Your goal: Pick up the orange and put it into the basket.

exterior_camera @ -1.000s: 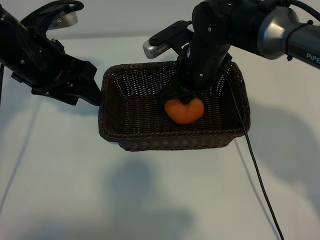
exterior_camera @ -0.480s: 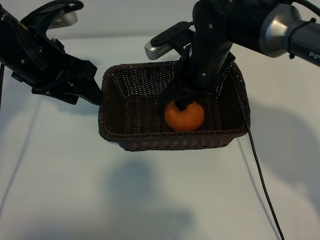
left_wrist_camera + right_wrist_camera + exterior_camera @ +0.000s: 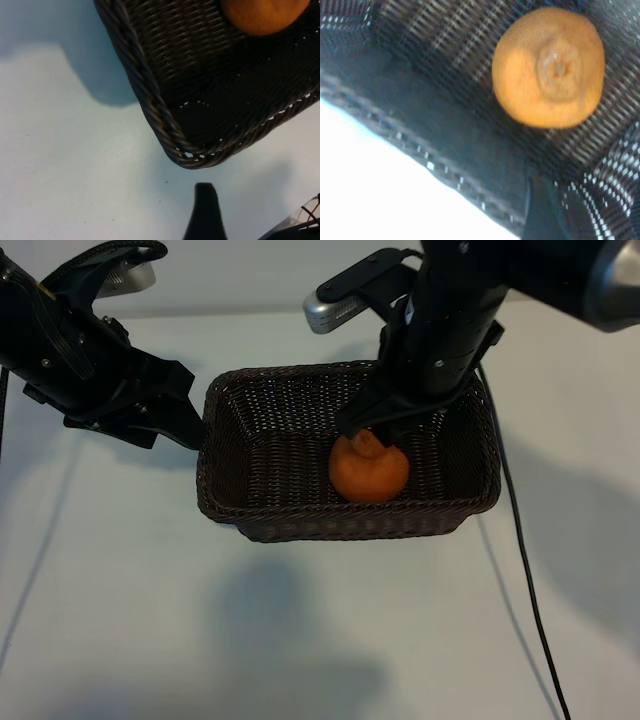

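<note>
The orange (image 3: 369,472) sits on the floor of the dark brown wicker basket (image 3: 262,510), in the half nearer the right arm and close to the long wall that faces the camera, its knobbly stem bump turned up. Nothing holds it — the right gripper (image 3: 385,423) hangs just above it inside the basket, pointing steeply down, its fingers spread apart and clear of the fruit's sides. In the right wrist view the orange (image 3: 548,67) lies free on the weave, stem bump toward the lens, with the braided rim (image 3: 420,155) running across below it and one dark fingertip (image 3: 541,210) showing at the edge of the picture, apart from the fruit. The left gripper (image 3: 175,410) is held off the basket's short end, just beside its rim, tilted downward with its jaws open and nothing between them. Its wrist view shows a rounded corner of the basket (image 3: 165,125), a slice of the orange (image 3: 263,15) inside, and a single black fingertip (image 3: 205,210) over the white table (image 3: 65,165). A black cable (image 3: 520,570) trails from the right arm across the table past the basket's far end.
</note>
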You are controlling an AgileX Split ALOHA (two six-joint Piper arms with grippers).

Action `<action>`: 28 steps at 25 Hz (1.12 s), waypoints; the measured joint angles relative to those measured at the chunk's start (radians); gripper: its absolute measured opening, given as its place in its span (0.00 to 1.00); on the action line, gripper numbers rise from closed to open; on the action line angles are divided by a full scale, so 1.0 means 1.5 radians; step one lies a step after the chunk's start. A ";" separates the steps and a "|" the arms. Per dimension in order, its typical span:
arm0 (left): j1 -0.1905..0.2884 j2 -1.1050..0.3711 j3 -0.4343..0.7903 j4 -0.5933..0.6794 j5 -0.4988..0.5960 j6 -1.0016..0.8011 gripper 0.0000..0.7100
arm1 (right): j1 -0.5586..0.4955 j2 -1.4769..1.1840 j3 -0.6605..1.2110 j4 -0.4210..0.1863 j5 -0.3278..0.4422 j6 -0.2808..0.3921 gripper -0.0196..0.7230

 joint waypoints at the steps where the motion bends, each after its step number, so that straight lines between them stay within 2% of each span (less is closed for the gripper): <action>1: 0.000 0.000 0.000 0.000 -0.001 0.000 0.82 | 0.000 -0.007 0.000 0.000 0.009 0.000 0.58; 12: 0.000 0.000 0.000 -0.001 -0.003 0.000 0.82 | 0.000 -0.069 0.000 -0.005 0.049 0.000 0.52; 22: 0.000 0.000 0.000 -0.001 -0.003 0.000 0.82 | -0.002 -0.136 0.000 -0.057 0.051 0.008 0.52; 28: 0.000 0.000 0.000 -0.001 -0.003 0.003 0.82 | -0.069 -0.168 0.030 -0.062 0.051 0.031 0.52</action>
